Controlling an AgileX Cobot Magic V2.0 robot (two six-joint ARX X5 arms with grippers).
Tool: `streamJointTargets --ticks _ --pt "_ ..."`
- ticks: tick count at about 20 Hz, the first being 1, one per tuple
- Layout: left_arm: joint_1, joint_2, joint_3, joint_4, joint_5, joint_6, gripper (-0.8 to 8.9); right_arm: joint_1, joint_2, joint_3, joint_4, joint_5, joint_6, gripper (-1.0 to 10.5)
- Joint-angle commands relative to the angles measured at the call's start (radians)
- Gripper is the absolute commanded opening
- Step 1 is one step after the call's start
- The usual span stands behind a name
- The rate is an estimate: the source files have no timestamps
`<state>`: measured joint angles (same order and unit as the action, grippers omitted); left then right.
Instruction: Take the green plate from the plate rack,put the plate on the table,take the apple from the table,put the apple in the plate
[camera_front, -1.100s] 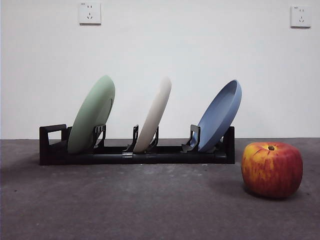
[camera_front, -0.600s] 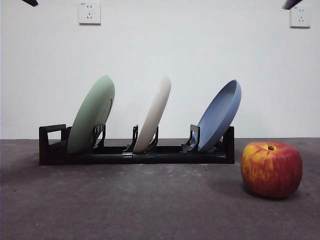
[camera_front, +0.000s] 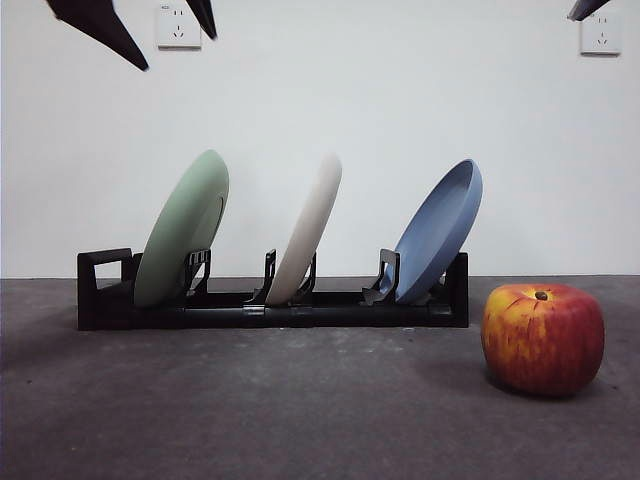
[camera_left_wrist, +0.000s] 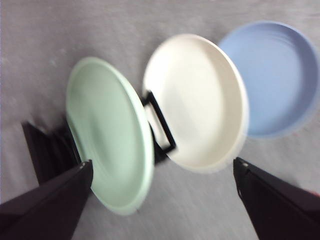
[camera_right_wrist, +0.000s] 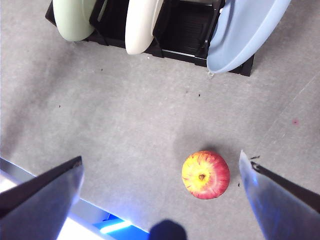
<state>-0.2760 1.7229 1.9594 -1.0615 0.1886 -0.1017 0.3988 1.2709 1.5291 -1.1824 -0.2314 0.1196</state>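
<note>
front view: along the plate rack (camera_front: 270, 305), three plates leaning the same way — green plate (camera_front: 183, 229) in the slot next to the loop handle, cream-white plate (camera_front: 308, 230) in the middle, blue plate (camera_front: 438, 232) at the far end. between neighbouring plates, clear gaps with only the black dividers low down. to the right of the rack and nearer the camera, the apple (camera_front: 543, 338), upright on the table (camera_front: 250, 410), stem dimple up, apart from the rack. on the wall behind, two white sockets (camera_front: 179, 25).

high at the top left corner, two black tips of the left gripper (camera_front: 160, 28), spread wide, holding nothing, well above the green plate and not touching it. at the top right corner, one black tip of the right gripper (camera_front: 584, 8).

left wrist view, somewhat blurred: green plate (camera_left_wrist: 110, 135) close to one of the spread jaws, cream-white plate (camera_left_wrist: 196, 102) just beside it, a divider between them.

right wrist view: right gripper (camera_right_wrist: 160, 175) spread wide and empty, high over the table, apple (camera_right_wrist: 206, 175) lying between its jaws' lines but far below. bare table all round the apple and in front of the rack; table's near edge close to the gripper.
</note>
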Motion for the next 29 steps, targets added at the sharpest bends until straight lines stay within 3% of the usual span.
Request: streamJointTargets --ticks 1,12,18,22,29 --pt "-0.009 0.084 0.069 -0.014 -0.006 0.002 4.66 0.002 0.002 0.000 0.005 0.003 0.009 6.6" --pt "-0.011 0.293 0.087 -0.016 -0.059 0.001 4.60 0.002 0.002 0.000 0.010 0.004 0.009 6.6" --pt "-0.011 0.314 0.087 0.005 -0.058 0.002 2.43 0.002 0.002 0.000 0.013 0.005 0.009 6.6" --pt "-0.011 0.314 0.087 0.010 -0.054 0.002 -0.17 0.002 0.002 0.000 0.032 0.013 0.011 6.6" --pt "-0.013 0.314 0.090 0.008 -0.021 0.002 -0.09 0.002 0.002 0.000 0.038 0.016 0.011 6.6"
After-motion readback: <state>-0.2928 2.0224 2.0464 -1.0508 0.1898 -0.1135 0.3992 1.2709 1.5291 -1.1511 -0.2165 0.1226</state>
